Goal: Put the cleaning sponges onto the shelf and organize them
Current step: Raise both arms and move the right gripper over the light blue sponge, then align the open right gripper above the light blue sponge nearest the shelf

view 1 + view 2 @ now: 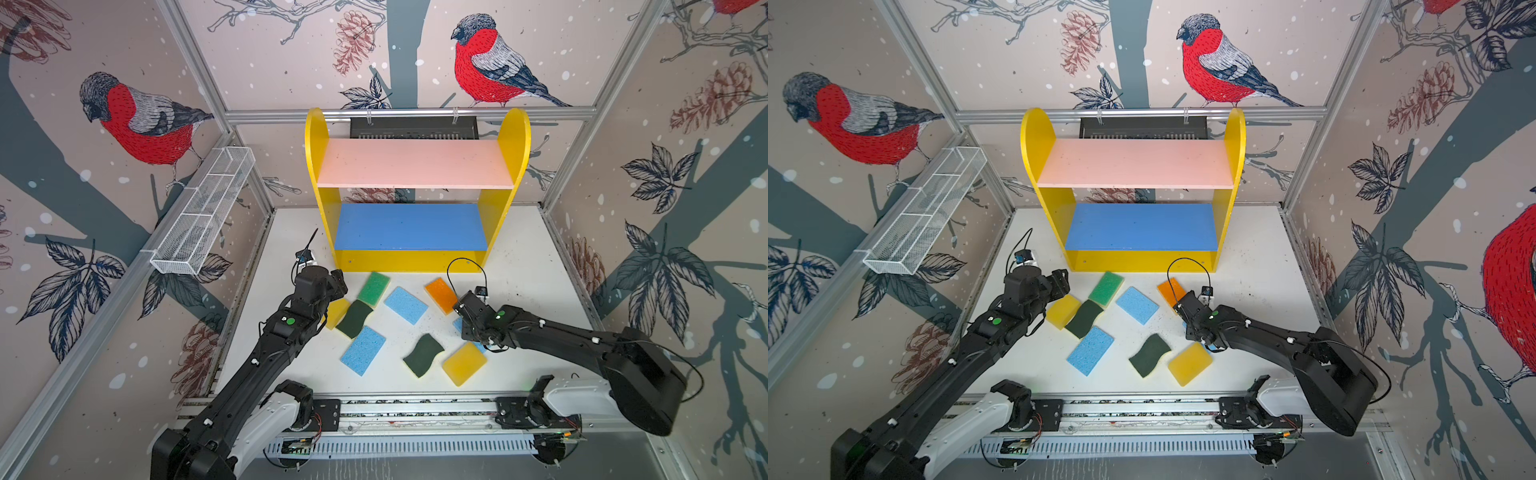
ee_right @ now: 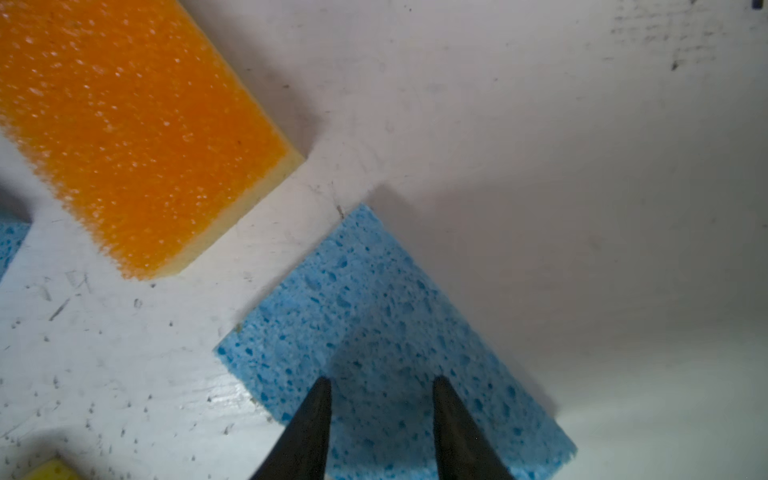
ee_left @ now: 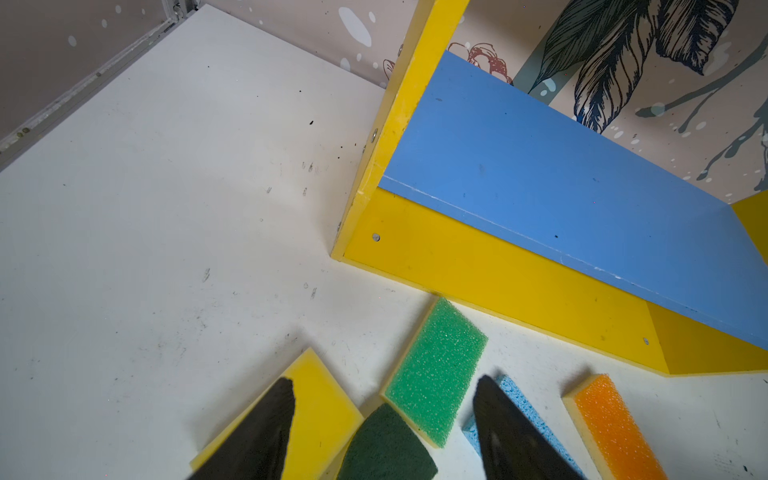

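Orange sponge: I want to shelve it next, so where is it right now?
In both top views the orange sponge lies flat on the table, right of middle, just before the shelf, with a blue sponge to its left.

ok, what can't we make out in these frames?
- Blue sponge under right arm: arm hides most of it in both top views; right wrist view crops it.
- Right claw: touching that sponge or hovering, cannot tell.
- Left claw: contact with yellow sponge unclear in left wrist view.
- Space under the shelf: hidden by its blue board in every view.
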